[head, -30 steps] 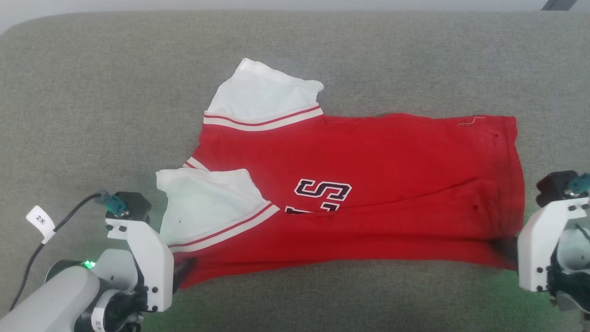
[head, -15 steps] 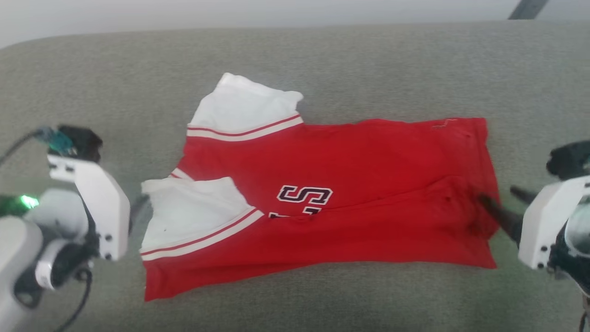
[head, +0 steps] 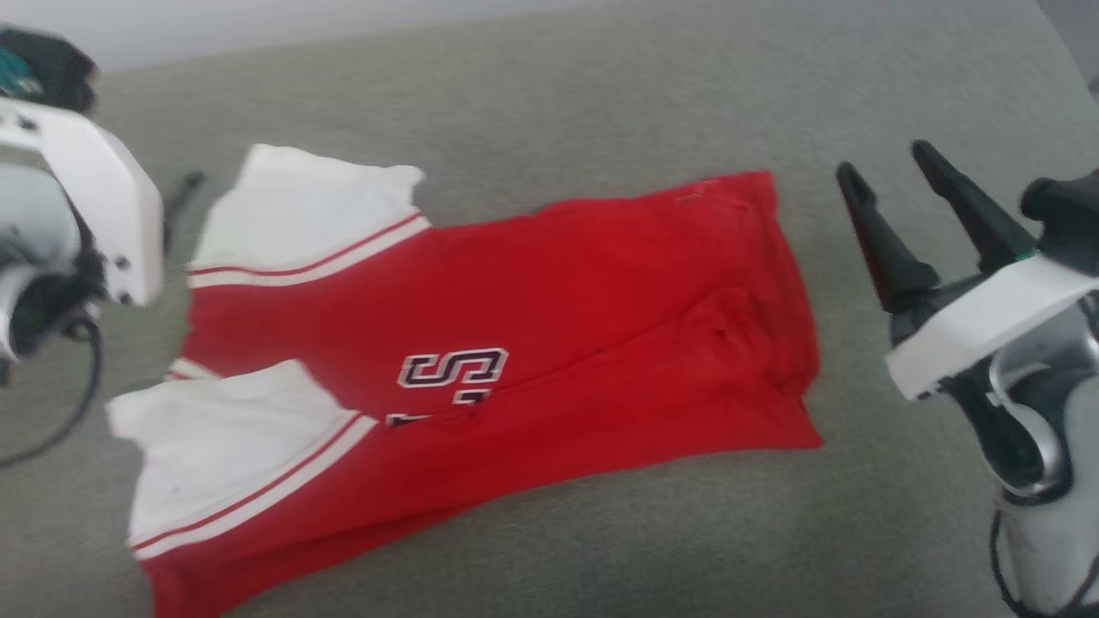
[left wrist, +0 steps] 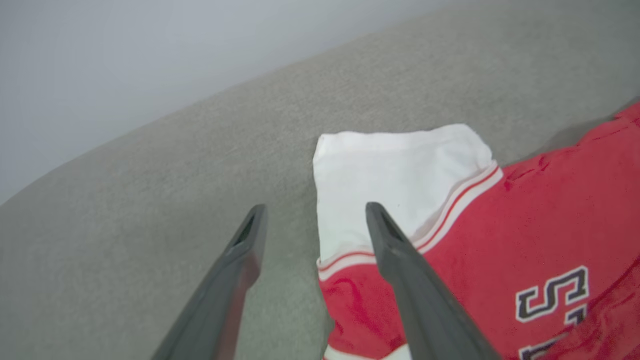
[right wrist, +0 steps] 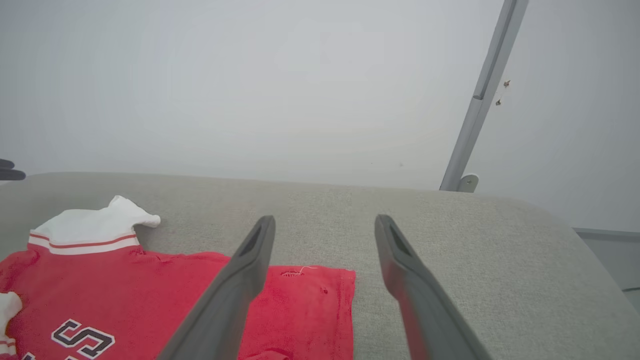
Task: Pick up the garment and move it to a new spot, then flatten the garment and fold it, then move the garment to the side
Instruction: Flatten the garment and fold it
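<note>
The garment point(head: 558, 300), a red shirt with white sleeve panels and a dark letter print, lies folded lengthwise on the grey cushion point(head: 601, 103). My right gripper point(head: 886, 163) hangs open beyond the hem end, clear of the cloth, with nothing between its fingers. In the right wrist view the same gripper point(right wrist: 325, 220) points over the hem of the garment point(right wrist: 150, 285). My left gripper point(left wrist: 316, 209) is open above the far white sleeve's edge, holding nothing. In the head view its white housing point(head: 86, 189) sits at the upper left, with one dark fingertip showing beside the sleeve.
A pale wall runs behind the cushion. A grey metal pole point(right wrist: 480, 95) rises at the cushion's far right end. A black cable point(head: 69, 403) loops under my left arm. Bare cushion surrounds the garment on all sides.
The right gripper has opened, let go of the hem corner and lifted away. The left gripper has moved from the near sleeve corner to the far sleeve. The head camera has shifted too.
</note>
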